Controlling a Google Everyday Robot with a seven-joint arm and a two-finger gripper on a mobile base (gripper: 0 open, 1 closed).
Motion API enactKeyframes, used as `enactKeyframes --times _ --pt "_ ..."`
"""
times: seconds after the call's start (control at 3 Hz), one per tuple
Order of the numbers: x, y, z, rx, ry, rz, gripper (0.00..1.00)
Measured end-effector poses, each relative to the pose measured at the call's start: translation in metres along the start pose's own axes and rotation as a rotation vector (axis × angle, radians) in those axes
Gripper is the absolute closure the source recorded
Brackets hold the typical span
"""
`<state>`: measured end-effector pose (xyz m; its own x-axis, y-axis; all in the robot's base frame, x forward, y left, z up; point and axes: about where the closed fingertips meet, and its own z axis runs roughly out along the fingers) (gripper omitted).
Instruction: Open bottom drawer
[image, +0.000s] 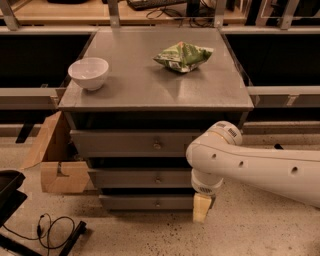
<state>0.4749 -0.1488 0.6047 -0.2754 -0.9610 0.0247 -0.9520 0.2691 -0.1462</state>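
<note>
The bottom drawer (145, 202) is the lowest, narrowest grey front of three in the grey cabinet. It is closed, with a small round metal knob (157, 203) at its middle. My gripper (202, 208) hangs from the white arm at the drawer's right end, close in front of it and to the right of the knob. Only one pale finger (201, 207) shows.
The middle drawer (142, 178) and the top drawer (135, 143) are closed above. A white bowl (88, 73) and a green chip bag (183, 55) sit on the cabinet top (145, 85). A cardboard box (57, 160) stands at the left. A black cable (47, 230) lies on the floor.
</note>
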Motion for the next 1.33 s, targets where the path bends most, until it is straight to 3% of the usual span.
enactKeyframes --times 0.67,1.33 --pt "-0.052 0.021 0.138 -0.018 -0.064 -0.048 0.00" --pt "-0.069 0.008 0.265 -0.039 -0.049 -0.085 0.00"
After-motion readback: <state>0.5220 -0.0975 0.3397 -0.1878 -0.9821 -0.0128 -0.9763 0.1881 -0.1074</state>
